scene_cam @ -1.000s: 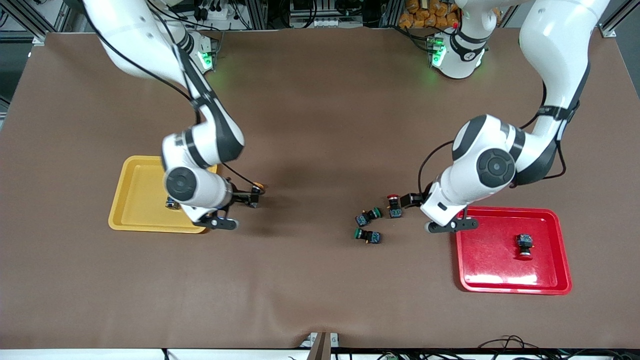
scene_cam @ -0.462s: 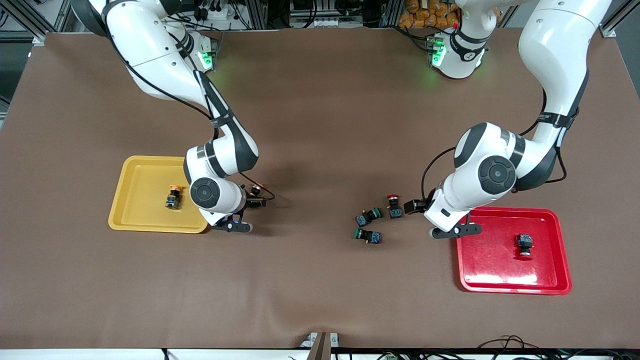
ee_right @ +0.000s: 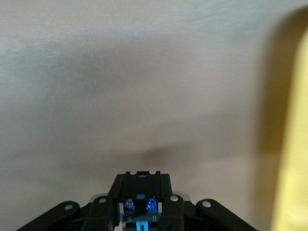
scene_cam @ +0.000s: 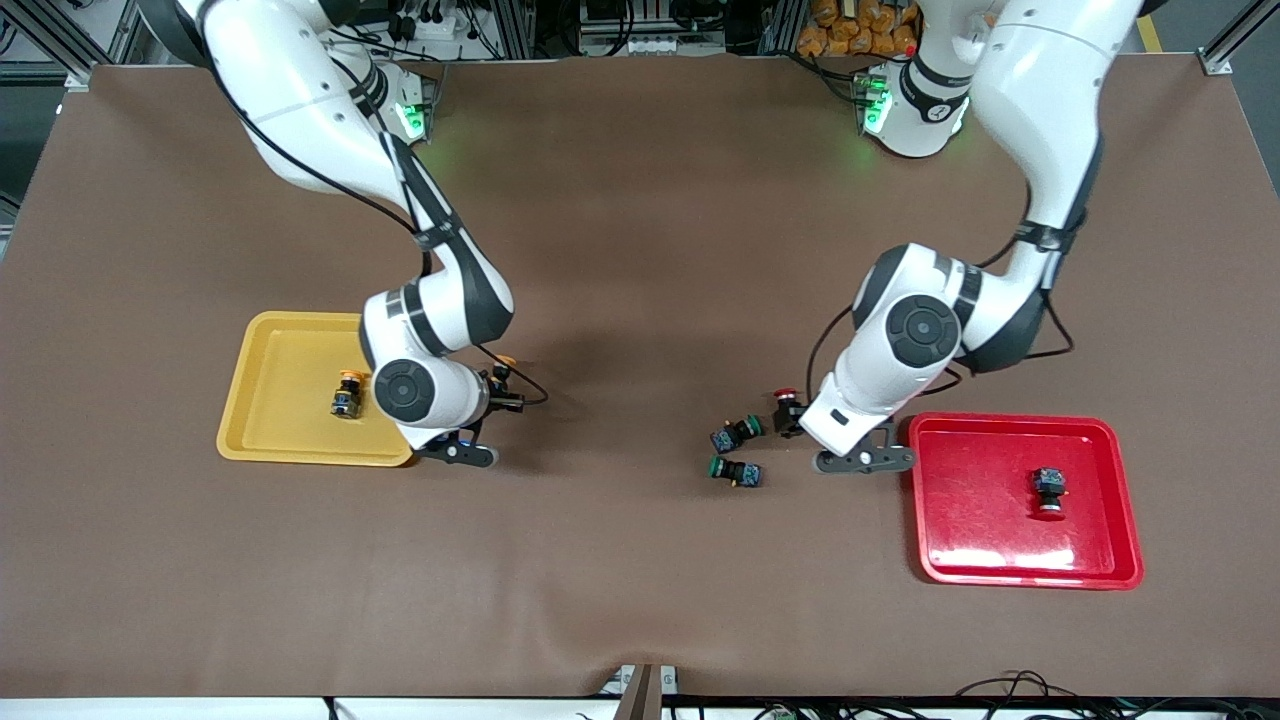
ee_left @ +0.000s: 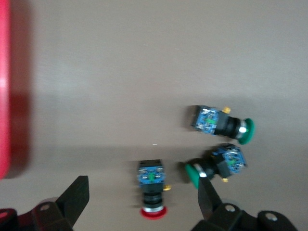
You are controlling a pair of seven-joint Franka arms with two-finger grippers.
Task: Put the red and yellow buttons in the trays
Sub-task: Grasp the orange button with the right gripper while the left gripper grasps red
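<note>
Brown table mat is wide open. Left gripper (ee_left: 142,204), jaws spread, is lined up on the red button (ee_left: 151,185); a green button (ee_left: 216,165) sits just beside and could get pinched. Right gripper (ee_right: 139,204) is clamped on a yellow button (scene_cam: 505,364) near the yellow tray (scene_cam: 262,445), so an early release lands it outside.

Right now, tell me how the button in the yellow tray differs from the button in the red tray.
The button in the yellow tray has an orange-yellow cap; the button in the red tray has a red one. The first's cap points away from the front camera, the second's toward it. The first lies close beside the right arm's wrist, the second alone in its tray, clear of the left arm. Both have black-and-blue bodies and are far smaller than their trays.
</note>
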